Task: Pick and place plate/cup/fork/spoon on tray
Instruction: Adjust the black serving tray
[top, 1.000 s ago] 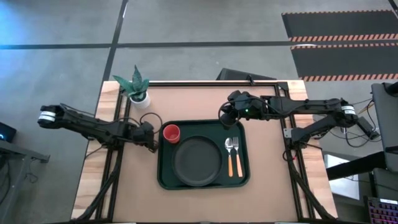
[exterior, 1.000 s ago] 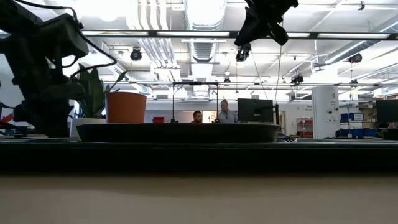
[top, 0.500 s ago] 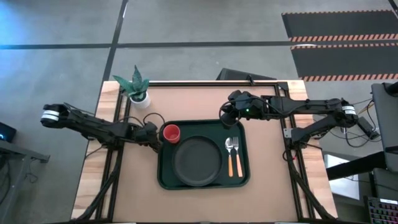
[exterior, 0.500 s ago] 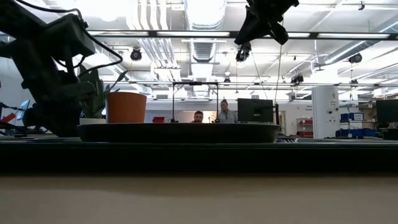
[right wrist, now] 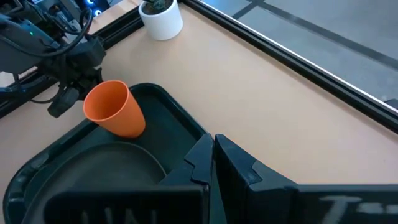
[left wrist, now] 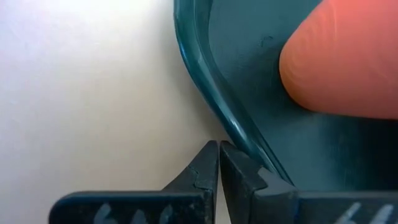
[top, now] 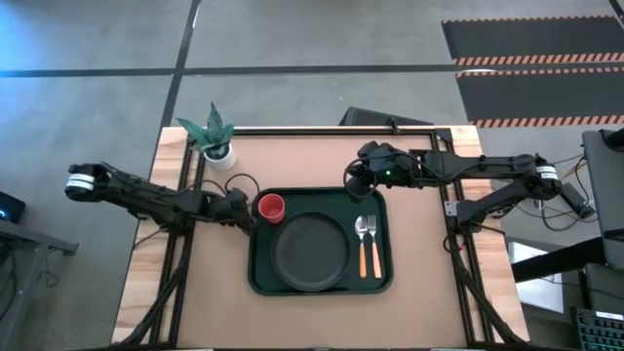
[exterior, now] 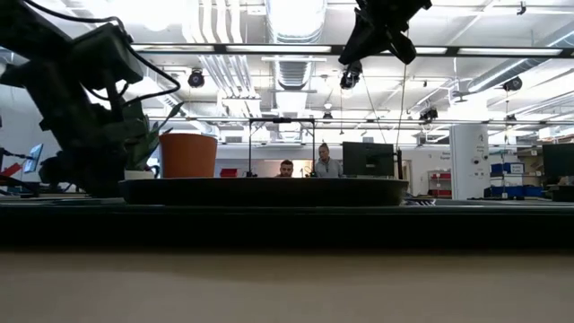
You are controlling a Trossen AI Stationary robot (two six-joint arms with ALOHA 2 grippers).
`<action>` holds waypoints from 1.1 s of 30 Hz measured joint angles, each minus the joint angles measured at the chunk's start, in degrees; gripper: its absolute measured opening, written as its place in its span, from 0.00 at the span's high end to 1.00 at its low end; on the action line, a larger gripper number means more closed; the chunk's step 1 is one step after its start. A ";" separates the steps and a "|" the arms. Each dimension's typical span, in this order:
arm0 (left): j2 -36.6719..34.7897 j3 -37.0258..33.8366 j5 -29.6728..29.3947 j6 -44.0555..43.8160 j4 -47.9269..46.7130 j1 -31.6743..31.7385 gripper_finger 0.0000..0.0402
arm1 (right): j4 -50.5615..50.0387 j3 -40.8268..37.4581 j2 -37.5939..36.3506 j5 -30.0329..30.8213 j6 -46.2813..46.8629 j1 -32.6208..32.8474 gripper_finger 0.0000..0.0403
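We look down on a tan table (top: 312, 312) standing on a grey floor, with a small white pot holding a green plant (top: 216, 136) near its far left corner. At the table's middle lies the dark green tray (top: 320, 289). On it the dark plate (top: 310, 253) fills the centre, the red cup (top: 269, 207) stands upright at about ten o'clock from the plate, in the tray's far left corner, and the fork (top: 359, 244) and spoon (top: 371, 244) lie side by side at three o'clock from the plate, heads toward the far edge.

The left gripper (top: 241, 211) sits low at nine o'clock from the cup, just outside the tray's left rim; in its wrist view its fingers (left wrist: 205, 171) are pressed together, holding nothing, their tips at the rim's outer edge. The right gripper (top: 355, 179) hangs above the tray's far edge, at twelve o'clock from the fork, its fingers likewise clenched and empty. In the low view, two people (exterior: 305, 167) show far back in the room.
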 joint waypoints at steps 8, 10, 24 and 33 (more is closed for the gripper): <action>-0.01 -0.04 -0.10 0.17 2.23 0.37 1.00 | -0.19 0.03 -0.02 -0.01 0.00 0.00 0.98; -0.01 -0.04 -0.08 0.39 2.63 0.37 1.00 | -0.18 0.03 -0.02 -0.01 0.00 0.00 0.98; 0.95 -0.04 1.66 0.02 7.08 0.34 1.00 | -0.23 0.05 -0.16 -0.06 0.00 0.00 0.98; 1.18 -0.04 6.19 -0.09 6.95 0.30 1.00 | -2.76 0.19 -1.17 -1.81 2.36 -0.02 0.98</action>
